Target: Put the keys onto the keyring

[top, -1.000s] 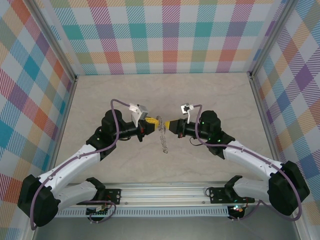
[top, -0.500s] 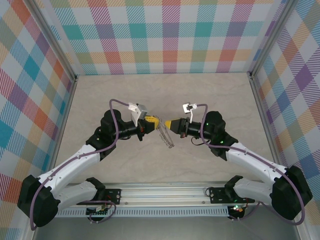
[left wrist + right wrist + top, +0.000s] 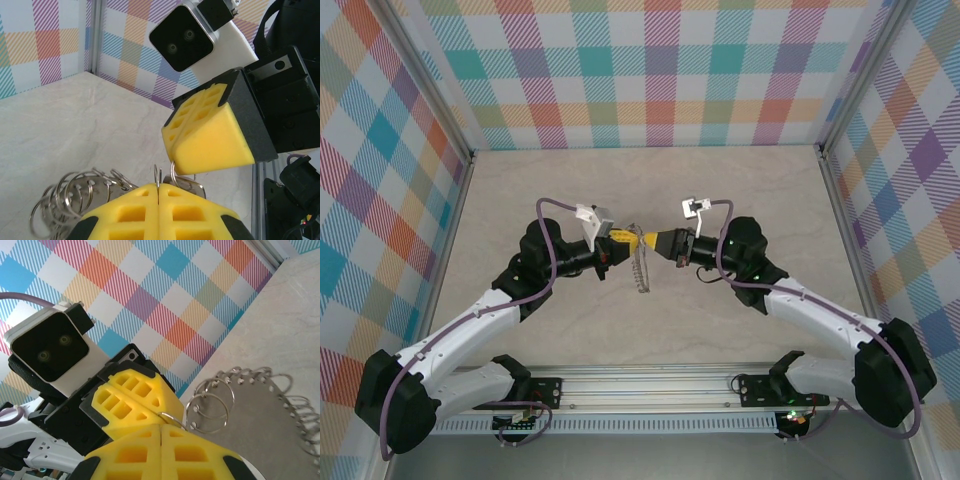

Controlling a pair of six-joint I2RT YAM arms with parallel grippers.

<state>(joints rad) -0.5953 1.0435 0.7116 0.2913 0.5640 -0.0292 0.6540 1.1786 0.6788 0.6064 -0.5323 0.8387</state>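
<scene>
The keyring (image 3: 640, 270) is a grey metal piece edged with small wire loops, hanging below the two meeting fingertips. My left gripper (image 3: 628, 238) is shut on a thin loop at the keyring's (image 3: 70, 197) rim; the wire stands up from the seam of my left gripper (image 3: 159, 189). My right gripper (image 3: 653, 243) is shut, tip to tip against the left one, with a small ring (image 3: 172, 417) coming out of the seam of my right gripper (image 3: 161, 427). The keyring's flat face (image 3: 260, 425) fills the lower right of the right wrist view. The keys are hidden.
Bare marbled tabletop (image 3: 650, 180) stretches all round the arms. Checked walls (image 3: 650, 70) close the back and both sides. A metal rail (image 3: 650, 385) runs along the near edge by the arm bases.
My right gripper has risen a little and turned slightly. The hanging keyring swung to the right and back. The left arm has hardly moved.
</scene>
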